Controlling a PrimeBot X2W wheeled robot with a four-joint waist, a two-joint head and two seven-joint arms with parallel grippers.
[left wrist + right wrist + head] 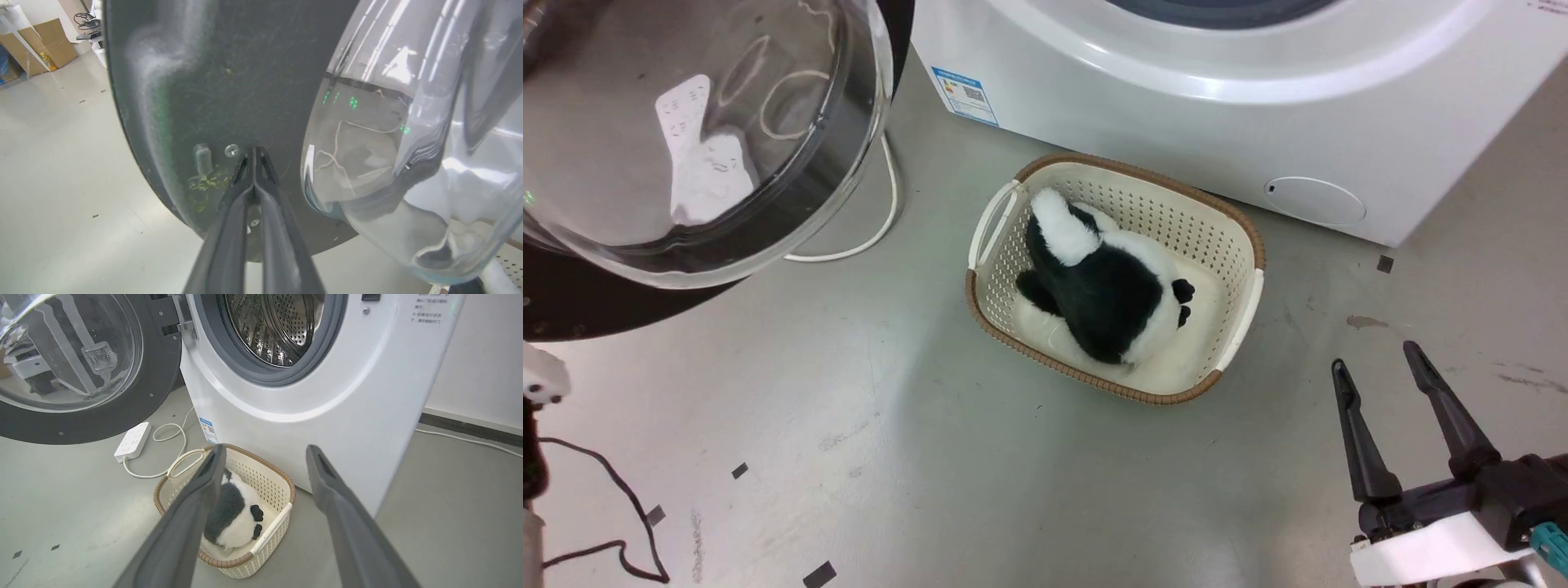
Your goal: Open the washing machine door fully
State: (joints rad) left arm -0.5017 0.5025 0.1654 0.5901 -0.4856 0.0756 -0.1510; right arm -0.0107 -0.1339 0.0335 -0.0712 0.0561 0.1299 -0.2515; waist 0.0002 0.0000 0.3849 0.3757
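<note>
Left pincer [254, 152]: clenched, both fingers drawn together with nothing between them, tips set against the inner face of the black rim of the washing machine door [196, 81], just beside a small screw [231, 150]. Right pincer [1374, 357]: released, fingers spread, hanging above the floor [890, 425] well apart from the door and carrying nothing.

Door position: the washing machine door [157, 379] stands on its hinge [182, 322] at the left of the washing machine [327, 416], swung well away from the opening. The steel drum [278, 322] is fully exposed. In the head view the glass bowl of the door [686, 147] bulges toward the camera at the upper left.

Step in hand: judged to be the last part of the opening swing, with the closed fingertips used as a pusher against the rim. How much hinge travel remains cannot be told.

Next move: open the left pincer and move it away from the rim, leaving the door swung open. Keep the right arm clear of the basket [1245, 237] and the plush toy [1111, 294] lying in it before the machine.
</note>
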